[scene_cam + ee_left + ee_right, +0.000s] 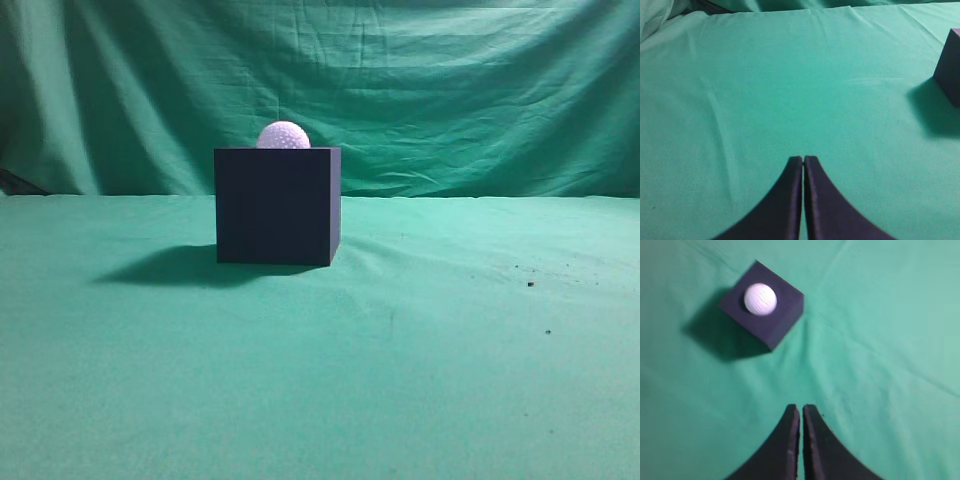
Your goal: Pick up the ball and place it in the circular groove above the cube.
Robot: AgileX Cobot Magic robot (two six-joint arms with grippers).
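Note:
The white dimpled ball [283,136] sits on top of the dark navy cube [277,205], which stands on the green cloth. In the right wrist view the ball [760,299] rests in the middle of the cube's top face [785,302]. My right gripper [801,408] is shut and empty, well above the cloth and apart from the cube. My left gripper [803,159] is shut and empty over bare cloth; a corner of the cube [949,67] shows at that view's right edge. Neither gripper shows in the exterior view.
A green cloth [420,350] covers the table and a green backdrop [450,90] hangs behind. A few dark specks [530,284] lie on the cloth at the right.

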